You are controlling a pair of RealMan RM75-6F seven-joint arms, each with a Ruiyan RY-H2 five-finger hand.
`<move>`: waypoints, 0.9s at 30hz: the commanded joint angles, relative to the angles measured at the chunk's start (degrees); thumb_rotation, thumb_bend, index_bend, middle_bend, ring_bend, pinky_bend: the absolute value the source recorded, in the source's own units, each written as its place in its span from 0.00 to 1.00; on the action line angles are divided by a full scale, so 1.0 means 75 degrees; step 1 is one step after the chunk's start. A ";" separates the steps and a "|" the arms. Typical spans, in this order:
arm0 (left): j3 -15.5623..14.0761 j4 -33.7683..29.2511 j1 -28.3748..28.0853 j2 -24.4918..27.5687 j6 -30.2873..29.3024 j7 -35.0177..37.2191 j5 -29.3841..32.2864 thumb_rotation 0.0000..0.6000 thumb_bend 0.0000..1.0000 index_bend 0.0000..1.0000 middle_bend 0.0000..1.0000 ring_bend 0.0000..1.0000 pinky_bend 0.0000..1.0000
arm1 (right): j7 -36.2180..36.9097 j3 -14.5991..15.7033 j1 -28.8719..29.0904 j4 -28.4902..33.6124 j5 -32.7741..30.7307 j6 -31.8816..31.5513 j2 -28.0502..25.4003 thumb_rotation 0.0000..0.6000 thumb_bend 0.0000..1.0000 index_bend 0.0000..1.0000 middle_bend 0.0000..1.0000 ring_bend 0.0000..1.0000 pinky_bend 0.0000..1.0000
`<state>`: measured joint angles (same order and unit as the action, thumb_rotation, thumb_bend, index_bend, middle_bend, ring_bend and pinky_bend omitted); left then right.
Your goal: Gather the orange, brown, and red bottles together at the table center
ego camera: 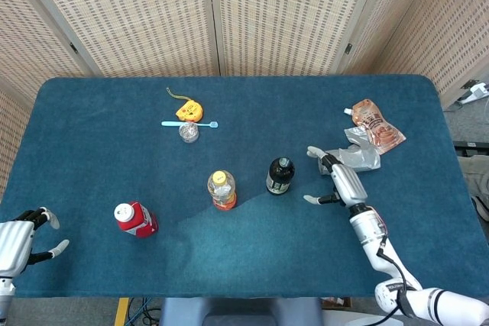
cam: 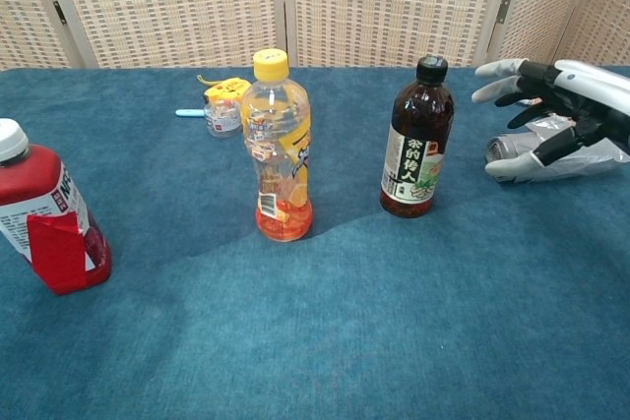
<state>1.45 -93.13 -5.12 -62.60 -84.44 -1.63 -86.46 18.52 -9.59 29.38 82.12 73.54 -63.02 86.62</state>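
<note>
The orange bottle (ego camera: 221, 190) (cam: 277, 147) with a yellow cap stands upright near the table centre. Just to its right stands the brown bottle (ego camera: 280, 176) (cam: 416, 140) with a black cap. The red bottle (ego camera: 135, 219) (cam: 44, 213) with a white cap stands well to the left, near the front. My right hand (ego camera: 339, 182) (cam: 551, 110) hovers low to the right of the brown bottle, fingers spread, holding nothing. My left hand (ego camera: 19, 240) rests open at the front left table edge, far from the red bottle.
A crumpled silver packet (ego camera: 356, 157) (cam: 551, 150) lies just behind my right hand, with an orange-brown pouch (ego camera: 374, 124) beyond it. A yellow toy (ego camera: 189, 110) (cam: 226, 93), a light blue stick (ego camera: 189, 123) and a small clear jar (ego camera: 189, 133) sit at the back middle.
</note>
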 commanded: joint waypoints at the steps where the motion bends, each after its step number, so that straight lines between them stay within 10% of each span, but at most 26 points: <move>1: -0.0002 -0.0005 0.0000 0.0002 -0.0007 -0.0007 -0.0010 1.00 0.13 0.55 0.45 0.41 0.61 | 0.0347 -0.0138 0.0035 -0.0477 0.0178 -0.0220 0.0503 1.00 0.00 0.18 0.23 0.13 0.25; 27: 0.0012 -0.0062 0.0032 0.0076 -0.0076 0.0134 -0.0020 1.00 0.13 0.55 0.45 0.41 0.61 | 0.1551 -0.0344 0.0703 -0.2565 0.0510 0.0477 0.2208 1.00 0.00 0.22 0.28 0.17 0.29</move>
<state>1.54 -93.59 -4.88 -62.03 -85.00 -0.63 -86.61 30.13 -12.08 34.54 63.02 77.38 -59.59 103.04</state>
